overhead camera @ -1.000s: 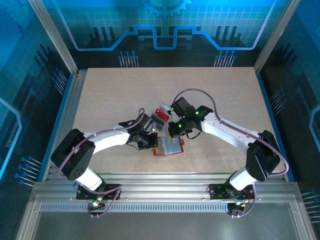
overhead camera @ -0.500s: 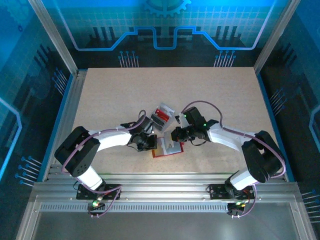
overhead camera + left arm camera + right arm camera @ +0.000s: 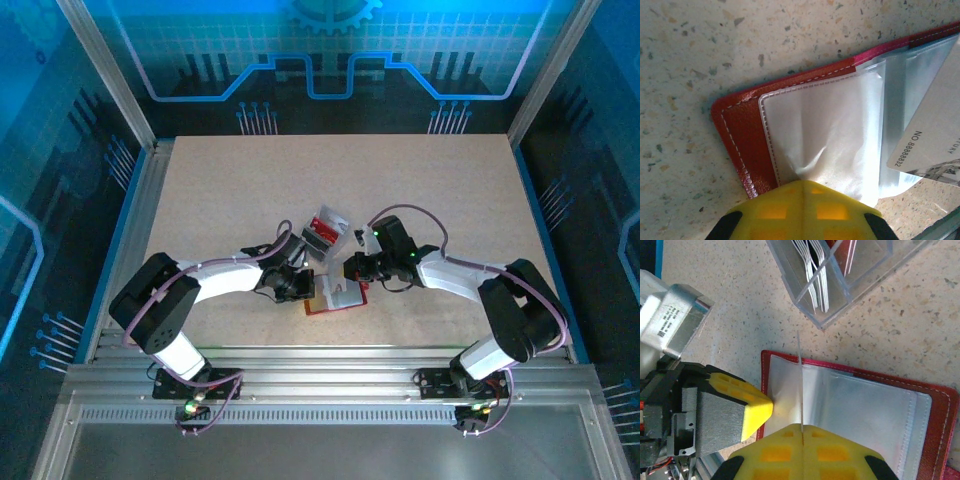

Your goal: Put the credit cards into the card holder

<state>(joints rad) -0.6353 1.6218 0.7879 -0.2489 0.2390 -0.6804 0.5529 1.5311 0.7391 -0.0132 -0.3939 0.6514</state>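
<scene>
Wrist views reveal right gripper (image 3: 802,427) jaws clamping credit card (image 3: 800,382), left gripper (image 3: 802,184) jaws pinching card holder (image 3: 737,125).

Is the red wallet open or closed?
Open. The red wallet lies spread flat on the table, its clear plastic sleeves facing up. The right hand holds a card edge-on over it.
</scene>
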